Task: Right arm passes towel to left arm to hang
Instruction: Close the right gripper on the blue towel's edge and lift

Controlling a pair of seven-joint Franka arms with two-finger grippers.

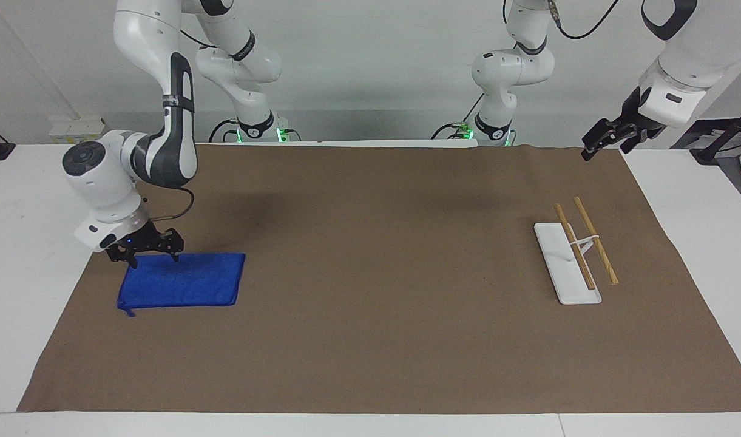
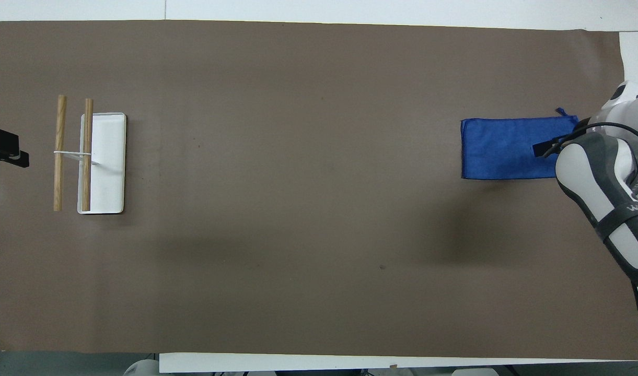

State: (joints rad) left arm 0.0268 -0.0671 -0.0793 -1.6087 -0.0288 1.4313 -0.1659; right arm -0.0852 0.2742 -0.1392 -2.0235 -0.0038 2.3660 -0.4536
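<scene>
The blue towel (image 1: 185, 282) lies flat on the brown mat toward the right arm's end, its loop (image 1: 127, 312) at a corner farther from the robots. My right gripper (image 1: 153, 260) is open and low, its fingertips above the towel's outer end. They do not touch the cloth. In the overhead view the right arm covers one end of the towel (image 2: 501, 149), and one finger (image 2: 546, 149) shows over the cloth. My left gripper (image 1: 604, 145) is open, empty and waits raised over the mat at its own end.
A white rack base (image 1: 558, 267) with two wooden rods (image 1: 596, 241) on a stand sits toward the left arm's end; it also shows in the overhead view (image 2: 107, 172). The brown mat (image 1: 370, 303) covers most of the white table.
</scene>
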